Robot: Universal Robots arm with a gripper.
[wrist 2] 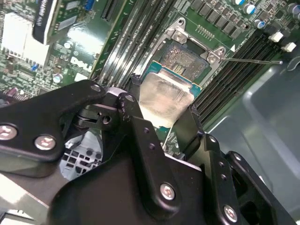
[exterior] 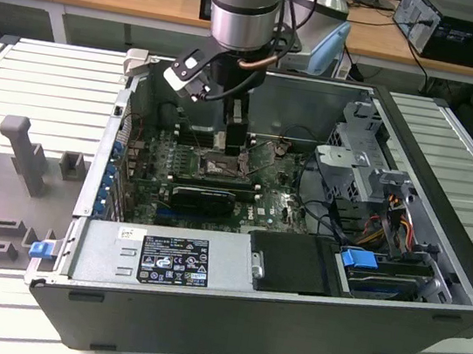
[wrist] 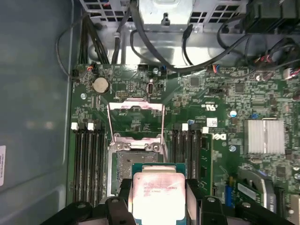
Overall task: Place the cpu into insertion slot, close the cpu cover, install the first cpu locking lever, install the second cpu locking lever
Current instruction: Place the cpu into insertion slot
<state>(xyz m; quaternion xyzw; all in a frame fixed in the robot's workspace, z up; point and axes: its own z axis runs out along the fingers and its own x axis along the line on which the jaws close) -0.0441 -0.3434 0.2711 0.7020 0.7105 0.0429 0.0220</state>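
My gripper (wrist: 158, 199) is shut on the cpu (wrist: 158, 190), a pale metallic square on a green board, with a black finger (wrist 2: 136, 117) against each side. In both wrist views the cpu (wrist 2: 164, 98) hangs tilted just over one edge of the insertion slot (wrist: 133, 164), a dark socket (wrist 2: 185, 58) with a silvery rim. Whether chip and socket touch I cannot tell. The cpu cover (wrist: 136, 104) stands swung open on the socket's far side. A thin lever wire (wrist 2: 253, 60) sticks out beside the socket. In the exterior view the gripper (exterior: 230, 148) is low inside the computer case, over the socket (exterior: 220, 168).
Long black memory slots (wrist: 86, 159) flank the socket on both sides. A finned heatsink (wrist: 265, 136) and cables (wrist: 154, 42) sit on the motherboard. The case wall (wrist: 33, 117) is close by. A drive cage (exterior: 359, 155) and power supply (exterior: 164, 255) fill the case's other parts.
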